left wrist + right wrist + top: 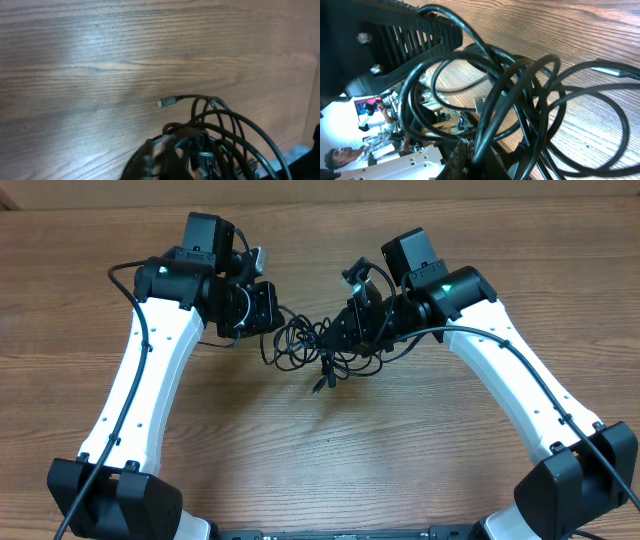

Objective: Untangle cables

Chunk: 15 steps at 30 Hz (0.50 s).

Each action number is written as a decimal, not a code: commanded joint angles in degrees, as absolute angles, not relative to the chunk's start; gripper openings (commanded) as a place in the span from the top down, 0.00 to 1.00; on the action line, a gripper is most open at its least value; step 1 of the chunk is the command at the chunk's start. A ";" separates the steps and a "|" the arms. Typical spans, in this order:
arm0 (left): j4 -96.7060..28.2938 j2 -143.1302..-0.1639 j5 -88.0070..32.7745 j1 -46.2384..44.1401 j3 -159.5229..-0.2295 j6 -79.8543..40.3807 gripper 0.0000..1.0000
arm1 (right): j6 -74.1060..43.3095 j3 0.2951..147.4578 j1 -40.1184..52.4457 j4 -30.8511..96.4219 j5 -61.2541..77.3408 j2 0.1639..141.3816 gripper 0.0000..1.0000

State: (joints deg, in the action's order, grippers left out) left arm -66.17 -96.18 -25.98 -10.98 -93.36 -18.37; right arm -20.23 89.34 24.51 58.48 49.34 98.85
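The cables (310,345) form a small black bundle of loops between my two grippers, lifted high above the wooden table, with one plug end (321,381) hanging down. My left gripper (268,315) holds the bundle's left side and my right gripper (345,330) holds its right side. In the left wrist view the loops (235,125) rise from the blurred jaws (185,160), and a silvery-tipped plug (161,103) sticks out to the left. In the right wrist view thick loops (520,85) fill the frame, and one strand runs between the jaws (490,160).
The wooden table (320,450) lies all around the bundle. The white arms run down to black bases at the front left (110,495) and front right (585,480). The left gripper's black slotted finger (405,35) shows close by in the right wrist view.
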 commanded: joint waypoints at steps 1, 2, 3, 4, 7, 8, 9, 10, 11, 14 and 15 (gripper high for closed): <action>-66.19 -96.27 -24.45 -10.87 -93.86 -18.90 0.96 | -21.06 90.13 24.67 58.78 48.05 98.02 0.96; -66.32 -96.27 -22.33 -10.83 -93.86 -20.18 0.96 | -21.69 90.13 24.64 59.35 46.02 98.02 0.96; -66.54 -96.27 -19.64 -10.81 -93.86 -21.71 0.96 | -22.06 90.13 24.64 59.96 44.07 98.02 0.96; -66.94 -96.27 -15.59 -10.76 -93.86 -24.03 0.96 | -22.57 90.13 24.64 60.69 41.52 98.02 0.96; -68.75 -96.27 -3.49 -10.52 -93.86 -31.88 0.96 | -25.50 90.13 24.64 63.83 31.07 98.02 0.96; -69.89 -96.27 0.78 -10.20 -93.86 -35.55 0.96 | -27.44 90.13 24.62 65.23 26.50 98.02 0.96; -70.96 -96.25 3.42 -9.69 -93.86 -38.85 0.96 | -30.00 90.13 24.62 66.72 20.88 98.02 0.96; -71.53 -96.25 4.25 -9.34 -93.86 -40.47 0.96 | -31.59 90.13 24.64 67.51 17.56 98.02 0.96; -72.18 -96.25 4.64 -8.73 -93.86 -42.26 0.96 | -33.78 90.13 24.64 68.42 13.15 98.02 0.96; -72.73 -96.01 2.66 -6.79 -93.93 -43.81 0.96 | -41.06 90.11 24.64 71.48 -0.08 98.04 0.96; -72.16 -95.83 1.06 -6.15 -94.02 -43.66 0.96 | -42.15 90.08 24.64 72.05 -2.46 98.04 0.96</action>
